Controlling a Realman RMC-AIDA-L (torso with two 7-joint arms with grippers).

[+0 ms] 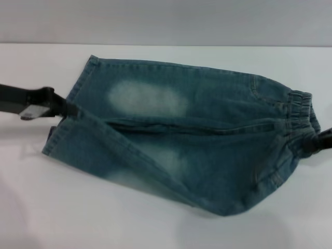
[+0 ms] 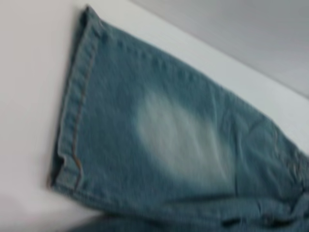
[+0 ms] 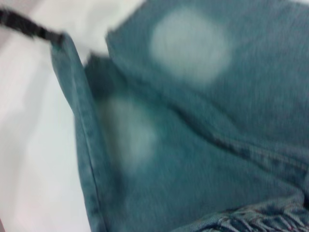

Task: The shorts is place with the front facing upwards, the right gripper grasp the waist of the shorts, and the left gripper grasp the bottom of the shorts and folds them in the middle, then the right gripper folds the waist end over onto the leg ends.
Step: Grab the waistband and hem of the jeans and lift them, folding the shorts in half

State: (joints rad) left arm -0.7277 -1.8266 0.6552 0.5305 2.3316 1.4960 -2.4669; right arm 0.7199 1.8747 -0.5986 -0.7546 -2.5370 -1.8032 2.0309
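While the shorts (image 1: 192,135) lay on the white table (image 1: 78,218), the left gripper (image 1: 66,109) pinched their near leg's end (image 1: 70,116) and the right gripper (image 1: 314,142) clenched their waist (image 1: 301,111), apparently lifting the near leg to fold it lengthwise.

I'm seeing the shorts (image 3: 203,145) filling my view, two pale patches showing. The left gripper (image 3: 50,36) is touching a leg hem corner.

No legible text (anywhere visible)
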